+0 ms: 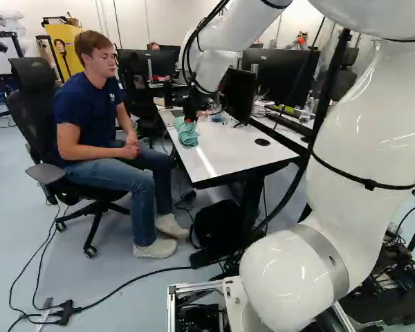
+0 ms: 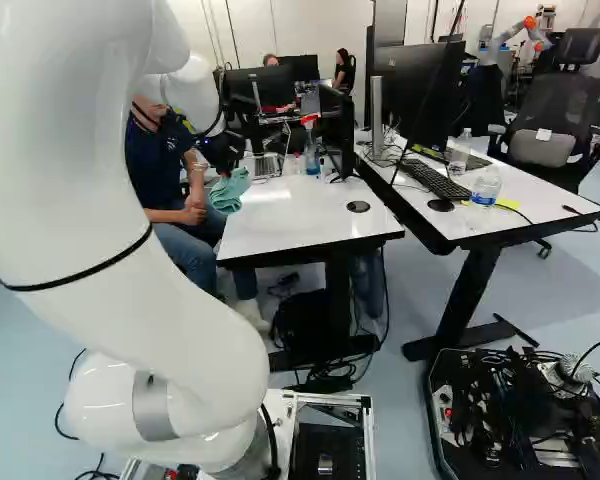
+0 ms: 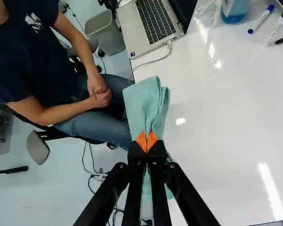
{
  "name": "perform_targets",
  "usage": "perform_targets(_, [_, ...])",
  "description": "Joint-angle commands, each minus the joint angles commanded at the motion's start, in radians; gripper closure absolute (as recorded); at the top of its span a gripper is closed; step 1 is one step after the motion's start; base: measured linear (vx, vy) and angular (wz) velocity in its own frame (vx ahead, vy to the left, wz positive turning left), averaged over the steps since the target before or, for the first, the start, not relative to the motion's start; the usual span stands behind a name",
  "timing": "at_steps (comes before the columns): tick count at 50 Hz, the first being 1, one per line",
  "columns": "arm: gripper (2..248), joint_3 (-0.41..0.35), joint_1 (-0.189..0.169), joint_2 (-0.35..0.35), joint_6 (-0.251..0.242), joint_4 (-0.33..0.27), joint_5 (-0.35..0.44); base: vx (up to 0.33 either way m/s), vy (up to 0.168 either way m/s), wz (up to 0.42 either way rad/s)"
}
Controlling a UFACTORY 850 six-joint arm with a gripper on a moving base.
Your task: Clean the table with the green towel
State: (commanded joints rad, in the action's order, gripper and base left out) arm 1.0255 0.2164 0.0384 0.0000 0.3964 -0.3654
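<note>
Item, person's hands [image 3: 99, 96]: beside the table edge; you keep your strokes clear. Item, green towel [image 3: 142, 101]: at that edge, pinched in the gripper [image 3: 146, 141], fingers nearly closed; contact with the tabletop, uncertain. Item, laptop [image 3: 151, 29]: your wiping stops short. Item, white table [image 3: 212, 122]: your pressure light, passes overlapping. Item, spray bottle [image 3: 234, 10] and blue marker [image 3: 261, 20]: easily knocked; you go around.
</note>
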Motion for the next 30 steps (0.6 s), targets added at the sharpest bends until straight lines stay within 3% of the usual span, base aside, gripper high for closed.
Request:
perform_targets(16, [229, -0.045, -0.04, -0.058, 0.0, 0.063, -0.053, 0.0, 0.0, 0.0])
perform_targets(30, [229, -0.094, -0.075, -0.109, 0.0, 0.079, -0.073, 0.0, 0.0, 0.0])
